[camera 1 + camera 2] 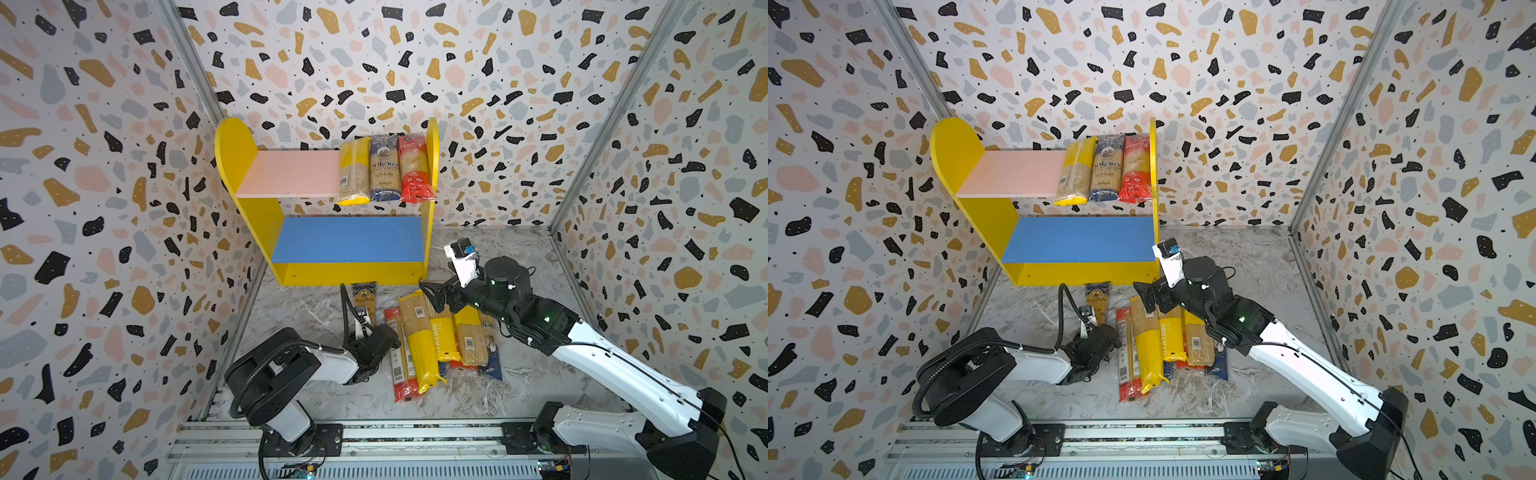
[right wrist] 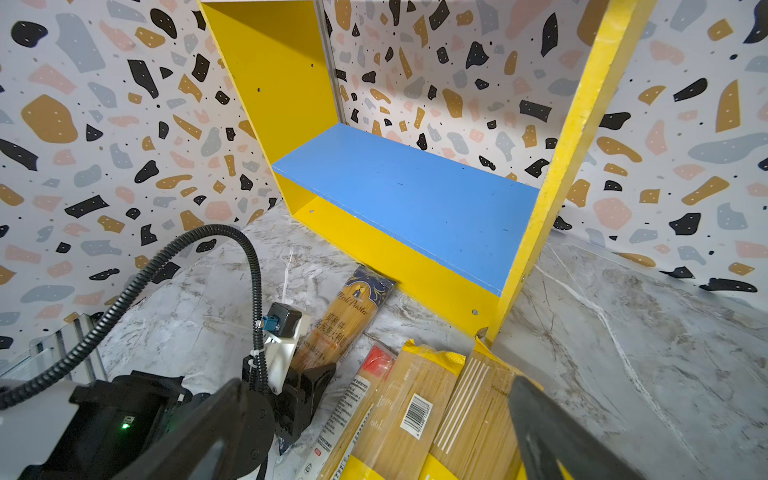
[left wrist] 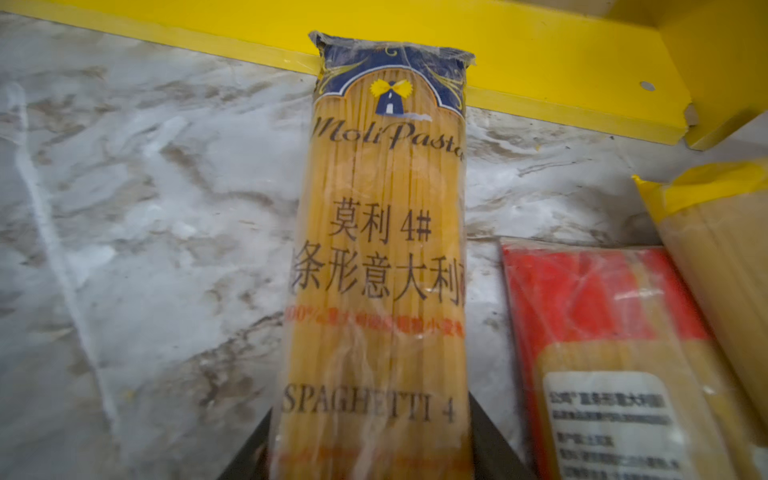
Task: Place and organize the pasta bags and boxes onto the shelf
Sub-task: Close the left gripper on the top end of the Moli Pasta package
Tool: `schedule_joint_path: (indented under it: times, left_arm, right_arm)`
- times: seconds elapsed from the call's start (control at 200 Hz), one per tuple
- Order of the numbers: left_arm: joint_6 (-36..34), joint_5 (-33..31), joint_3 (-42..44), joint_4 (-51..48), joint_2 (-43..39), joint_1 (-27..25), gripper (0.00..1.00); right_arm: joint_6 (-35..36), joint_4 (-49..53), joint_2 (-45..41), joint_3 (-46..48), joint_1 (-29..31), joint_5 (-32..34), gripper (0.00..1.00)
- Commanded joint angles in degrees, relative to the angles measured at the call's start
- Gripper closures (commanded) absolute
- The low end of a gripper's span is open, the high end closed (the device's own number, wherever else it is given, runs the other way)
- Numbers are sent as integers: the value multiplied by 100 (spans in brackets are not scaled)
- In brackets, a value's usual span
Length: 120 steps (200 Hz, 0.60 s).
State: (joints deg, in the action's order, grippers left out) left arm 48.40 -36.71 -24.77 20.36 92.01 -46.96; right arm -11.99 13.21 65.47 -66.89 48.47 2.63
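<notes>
**MoliPasta bag between the closing left jaws, at the foot of the shelf**

The MoliPasta bag [image 3: 374, 249] lies flat on the desk [image 1: 299, 316], its far end touching the yellow base front of the shelf [image 1: 345, 272]. The left gripper [image 3: 370, 411] is closing its jaws around the bag's near end. The bag is probably light, with slick film and brittle strands. Held by the end it may droop or slip, so a hold nearer the middle looks safer. A red-printed bag [image 3: 582, 299] lies just beside it, edging the pile [image 1: 424, 345] under the right gripper [image 1: 434, 295], which is spread wide and empty. The base front blocks a straight push. The blue lower board [image 1: 345, 239] is bare, and three packs [image 1: 384, 170] crowd the pink upper board [image 1: 291, 172].
</notes>
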Motion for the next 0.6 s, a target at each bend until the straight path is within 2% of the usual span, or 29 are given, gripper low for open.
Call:
schedule_joint_path:
  times: [0.0, 0.155, 0.325, 0.596]
  left_arm:
    - [266, 1612, 395, -961, 557, -68, 85]
    - [-48, 1431, 242, -1294, 340, -67, 100]
    - [-300, 1215, 135, -1675, -262, -68, 100]
    - [-800, 1043, 37, -2359, -1938, 149, 100]
  right_arm:
    - [-35, -154, -178, 13, -26, 1, 1]
    - [-31, -154, -183, 26, -39, 2, 1]
    - [-62, -172, -215, 61, -67, 17, 1]
    - [-134, -219, -199, 72, -101, -122, 1]
